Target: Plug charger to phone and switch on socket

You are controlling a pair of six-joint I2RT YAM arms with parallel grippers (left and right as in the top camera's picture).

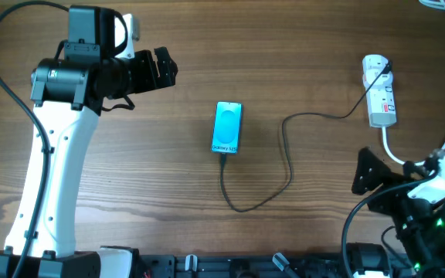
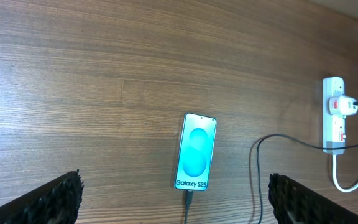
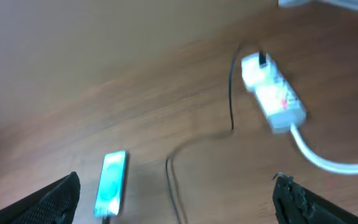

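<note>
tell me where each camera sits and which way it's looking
Overhead: above the table, looking straight down; left gripper and right gripper show.
Left wrist: on the left arm, looking down at phone and socket; its fingers frame the bottom.
Right wrist: on the right arm, blurred, facing the same; its fingers show.
Shared: phone, socket and charger appear in all three.
</note>
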